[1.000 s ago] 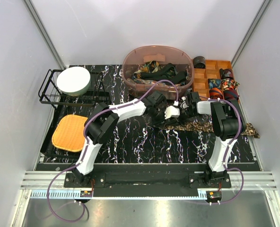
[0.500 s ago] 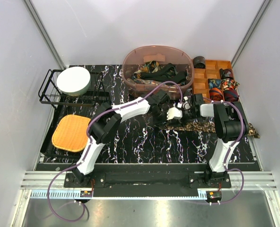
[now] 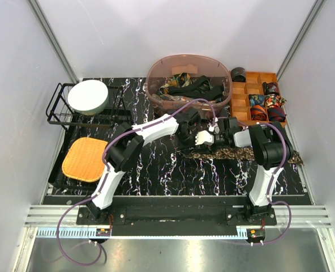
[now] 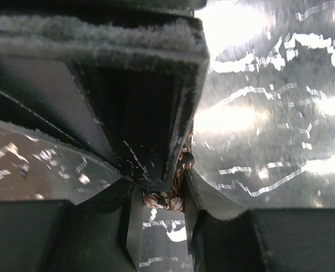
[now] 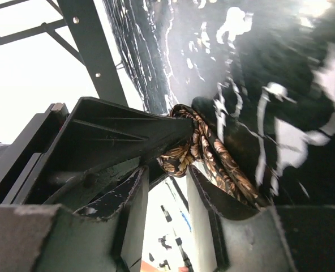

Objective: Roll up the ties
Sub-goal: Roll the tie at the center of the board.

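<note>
A dark brown tie with a tan floral pattern (image 3: 252,153) lies along the marble tabletop, from the centre towards the right edge. Its left end is bunched where both grippers meet. My left gripper (image 3: 203,137) (image 4: 162,190) is shut on that bunched end (image 4: 166,199), which is pinched at its fingertips. My right gripper (image 3: 219,135) (image 5: 167,175) faces it from the right with a clear gap between its jaws. The folded tie end (image 5: 185,154) sits just past its tips, and the strip trails along its right finger (image 5: 213,198).
A translucent brown bin (image 3: 156,90) holding several loose ties stands at the back centre. An orange compartment tray (image 3: 240,102) with rolled ties is at the back right. A black wire rack (image 3: 57,110) with a white bowl (image 3: 88,96) and an orange mat (image 3: 85,158) are at the left.
My right gripper's jaws have spread apart and its wrist has shifted slightly left towards the left gripper. The left gripper has kept its grip on the tie end.
</note>
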{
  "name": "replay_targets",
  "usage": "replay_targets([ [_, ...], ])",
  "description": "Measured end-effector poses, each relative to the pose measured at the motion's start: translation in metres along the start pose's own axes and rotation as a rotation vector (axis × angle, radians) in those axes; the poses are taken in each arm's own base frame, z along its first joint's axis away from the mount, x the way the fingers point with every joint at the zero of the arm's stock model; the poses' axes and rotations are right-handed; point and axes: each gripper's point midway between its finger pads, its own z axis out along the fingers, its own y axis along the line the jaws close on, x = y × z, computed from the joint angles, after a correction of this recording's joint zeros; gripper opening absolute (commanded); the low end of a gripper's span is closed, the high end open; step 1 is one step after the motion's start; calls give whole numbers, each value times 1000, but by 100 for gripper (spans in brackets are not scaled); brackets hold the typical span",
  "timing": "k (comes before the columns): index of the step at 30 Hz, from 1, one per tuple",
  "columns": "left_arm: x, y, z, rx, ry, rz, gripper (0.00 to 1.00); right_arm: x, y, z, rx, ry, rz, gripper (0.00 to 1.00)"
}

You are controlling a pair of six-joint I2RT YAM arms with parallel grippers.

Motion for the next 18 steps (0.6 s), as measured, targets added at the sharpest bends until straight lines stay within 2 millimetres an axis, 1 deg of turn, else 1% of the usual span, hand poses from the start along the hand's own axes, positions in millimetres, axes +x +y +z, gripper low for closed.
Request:
replay_targets([
  [3, 8, -4, -3, 12, 29, -15, 11, 3, 1, 7, -14, 18, -17, 36],
  [6, 10, -5, -4, 15, 40, -17, 11, 5, 2, 10, -31, 32, -23, 34],
  [9, 11, -6, -5, 19, 48, -21, 11, 6, 5, 12, -43, 34, -32, 28],
  [13, 14, -8, -6, 24, 56, -27, 11, 9, 7, 16, -61, 33, -36, 27],
  [18, 14, -8, -6, 20, 50, -29, 11, 11, 3, 20, -98, 48, 8, 27],
])
